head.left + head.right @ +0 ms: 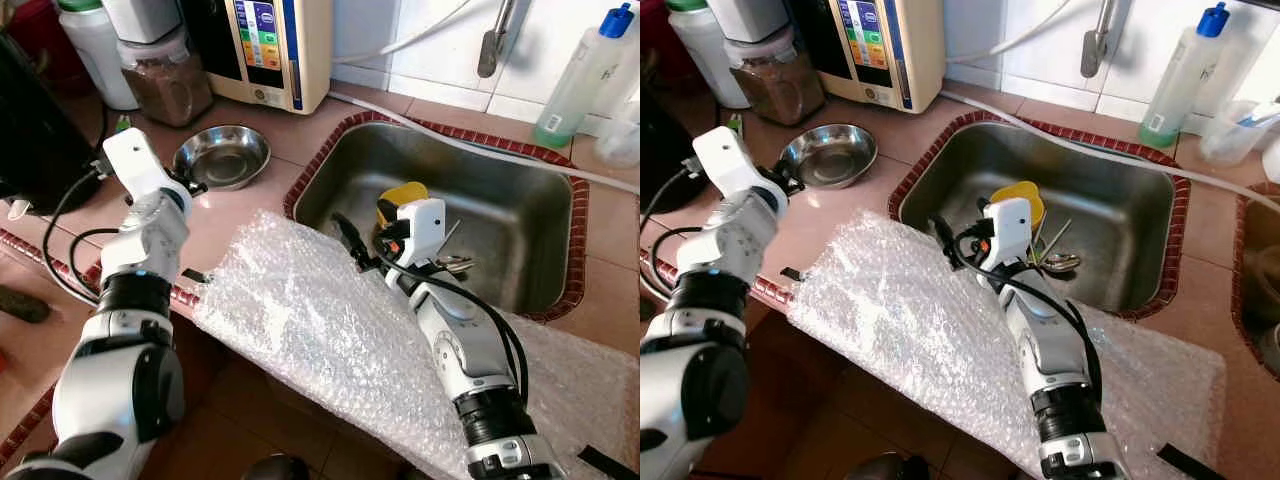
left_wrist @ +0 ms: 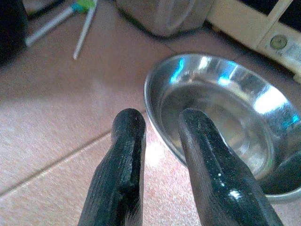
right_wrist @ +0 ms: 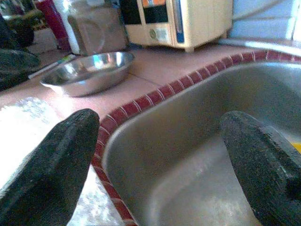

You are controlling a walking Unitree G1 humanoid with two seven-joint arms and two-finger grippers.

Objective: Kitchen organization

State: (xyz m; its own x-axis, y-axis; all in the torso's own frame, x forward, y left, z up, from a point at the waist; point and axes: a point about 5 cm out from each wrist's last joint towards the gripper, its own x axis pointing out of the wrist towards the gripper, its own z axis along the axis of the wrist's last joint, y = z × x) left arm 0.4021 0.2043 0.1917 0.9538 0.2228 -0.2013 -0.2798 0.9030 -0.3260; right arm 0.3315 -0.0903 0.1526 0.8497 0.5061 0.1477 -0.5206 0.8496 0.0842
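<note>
Two tools: left tool narrowly parted beside steel bowl; right tool spread wide over sink.
Table: terracotta tiles, bubble wrap draped across front edge.
Wall: white tiles.

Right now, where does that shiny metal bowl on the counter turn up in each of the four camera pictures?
Left eye view: metal bowl upper left, on the counter between left gripper and sink.
Right eye view: same bowl, upper left.
Left wrist view: close up, just beyond the two black fingers.
Right wrist view: upper left, past the sink's red rim.
Shared landmark: the cream appliance behind the bowl.
</note>
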